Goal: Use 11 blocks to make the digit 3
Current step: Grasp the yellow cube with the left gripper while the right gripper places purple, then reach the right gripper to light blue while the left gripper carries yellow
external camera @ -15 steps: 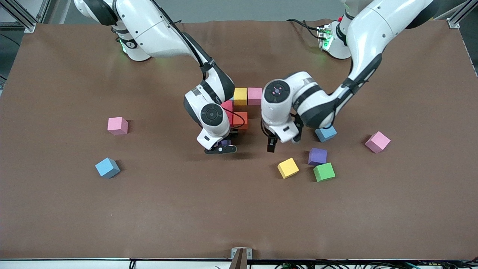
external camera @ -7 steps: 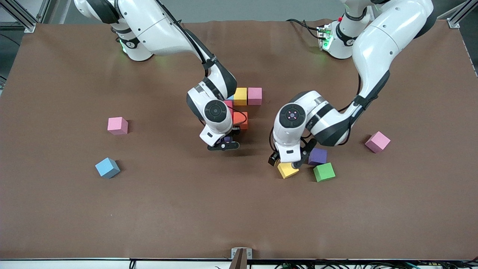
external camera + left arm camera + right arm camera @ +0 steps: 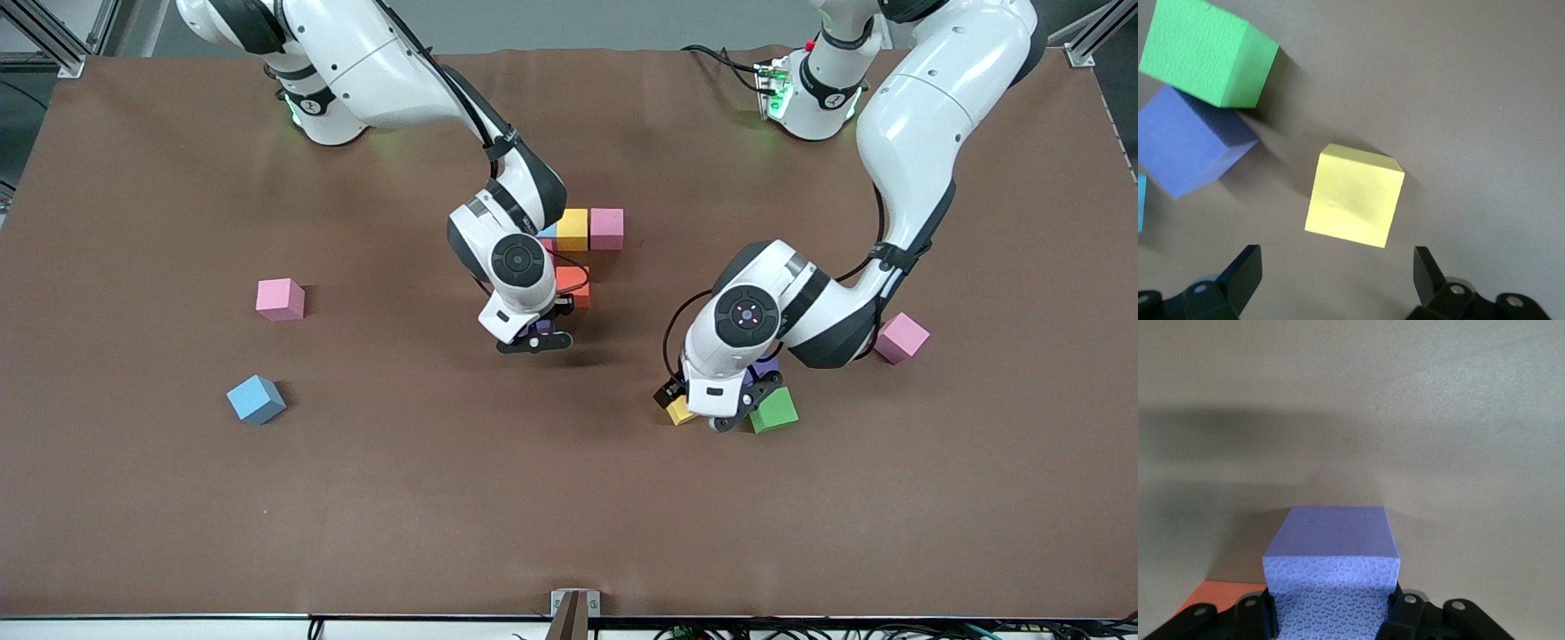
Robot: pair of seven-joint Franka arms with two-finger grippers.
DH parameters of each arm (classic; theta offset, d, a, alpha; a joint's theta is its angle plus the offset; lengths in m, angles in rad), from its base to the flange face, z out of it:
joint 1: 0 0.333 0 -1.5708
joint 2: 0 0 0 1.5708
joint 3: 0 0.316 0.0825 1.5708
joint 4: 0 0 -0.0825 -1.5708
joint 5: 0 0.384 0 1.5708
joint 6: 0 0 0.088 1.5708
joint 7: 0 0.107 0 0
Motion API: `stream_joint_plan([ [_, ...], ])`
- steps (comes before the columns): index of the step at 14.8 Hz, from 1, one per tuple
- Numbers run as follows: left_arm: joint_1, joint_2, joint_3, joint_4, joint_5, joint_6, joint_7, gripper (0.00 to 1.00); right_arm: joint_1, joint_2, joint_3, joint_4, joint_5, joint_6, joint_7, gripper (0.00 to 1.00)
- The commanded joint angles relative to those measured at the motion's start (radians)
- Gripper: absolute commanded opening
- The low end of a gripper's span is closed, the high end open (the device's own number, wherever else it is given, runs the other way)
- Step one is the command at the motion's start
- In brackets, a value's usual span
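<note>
My right gripper (image 3: 533,341) is shut on a purple block (image 3: 1331,577), low over the table just nearer the front camera than the orange block (image 3: 576,279). The orange block joins a yellow block (image 3: 572,228) and a pink block (image 3: 606,228) in the partial figure; my right arm hides the rest of it. My left gripper (image 3: 698,409) is open and high above a loose yellow block (image 3: 1353,195), also seen in the front view (image 3: 679,411). A green block (image 3: 773,411) and a second purple block (image 3: 1191,150) lie beside it.
A pink block (image 3: 900,338) lies toward the left arm's end. A pink block (image 3: 280,299) and a blue block (image 3: 256,399) lie toward the right arm's end. A sliver of a blue block (image 3: 1140,200) shows in the left wrist view.
My left gripper has moved toward the front camera and down over the loose yellow block, now hiding the blue block. My right gripper has shifted slightly toward the orange block with the purple block.
</note>
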Motion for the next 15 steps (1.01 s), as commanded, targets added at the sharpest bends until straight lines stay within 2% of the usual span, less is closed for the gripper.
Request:
stream_joint_plan([
  [1, -0.009, 0.031, 0.018, 0.035, -0.020, 0.002, 0.061, 1.00, 0.017, 0.013, 0.011, -0.048, 0.031, -0.015, 0.025, 0.80],
  [2, -0.011, 0.048, 0.024, 0.056, -0.021, 0.009, 0.062, 1.00, 0.016, 0.013, 0.011, -0.027, 0.031, -0.030, 0.036, 1.00],
  [6, -0.012, 0.100, 0.025, 0.134, -0.067, 0.013, 0.087, 1.00, -0.010, -0.010, 0.011, 0.093, 0.034, -0.162, 0.045, 1.00],
  [10, -0.011, 0.121, 0.027, 0.139, -0.069, 0.026, 0.131, 0.99, -0.114, -0.082, 0.013, 0.216, 0.032, -0.373, 0.013, 1.00],
  [15, -0.024, 0.154, 0.062, 0.139, -0.069, 0.068, 0.144, 0.98, -0.323, -0.171, 0.007, 0.199, 0.018, -0.546, -0.315, 1.00],
])
